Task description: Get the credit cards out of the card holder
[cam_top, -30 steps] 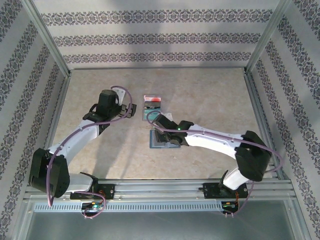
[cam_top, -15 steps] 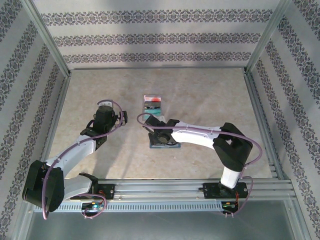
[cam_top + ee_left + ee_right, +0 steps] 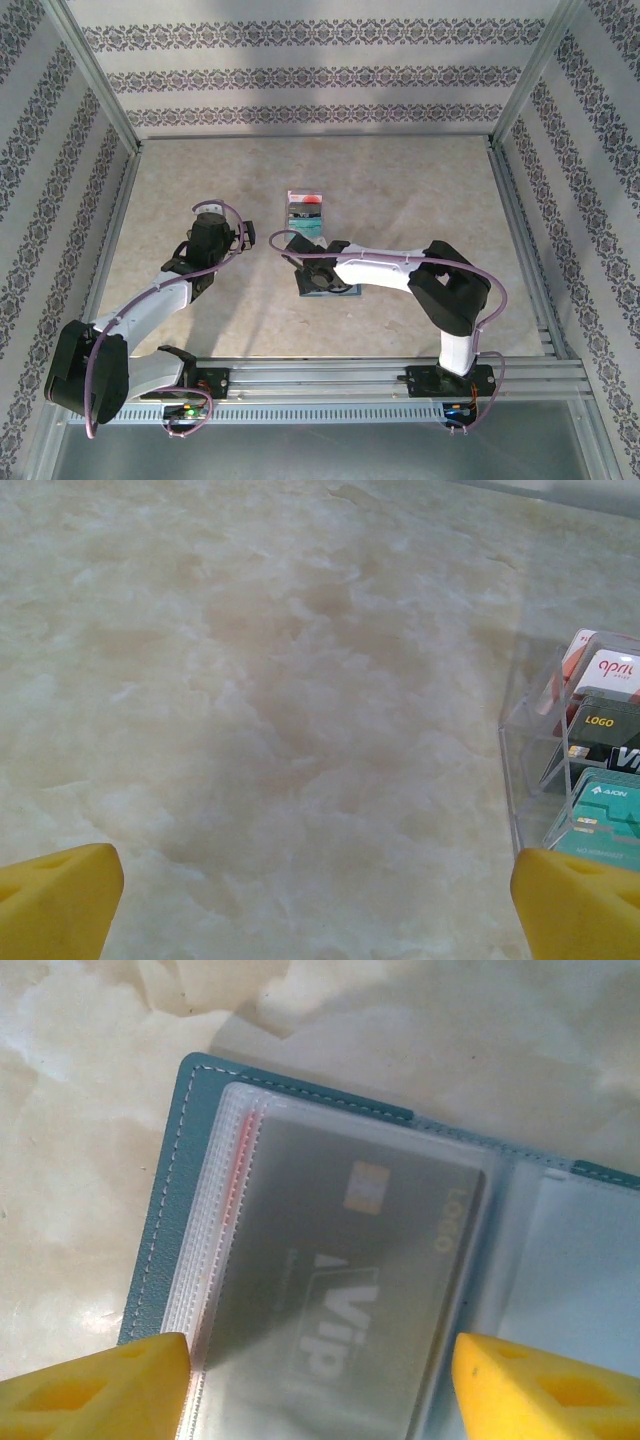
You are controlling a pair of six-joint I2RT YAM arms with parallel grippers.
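Credit cards taken out so far stand in a clear box near the middle of the table in the top view. The card holder lies open nearer the arms, mostly covered by the right gripper. The left gripper hangs off to the left, well apart from the holder. From the left wrist, the left gripper has its claw spread wide over bare table, holding nothing. Just to its right the clear box holds a red-and-white card, a dark card and a teal card. From the right wrist, the card holder shows its slate-blue cover and a clear sleeve with a dark VIP card inside. The right gripper hovers over it, claw apart on either side of the sleeve and gripping nothing. The likely trouble is that the sleeve is thin and slack, so the fingers may pinch plastic along with the card. Nothing pins the holder down, so a pull could drag or lift the whole wallet rather than slide the card free. A shallow grip on the smooth card could also slip off.
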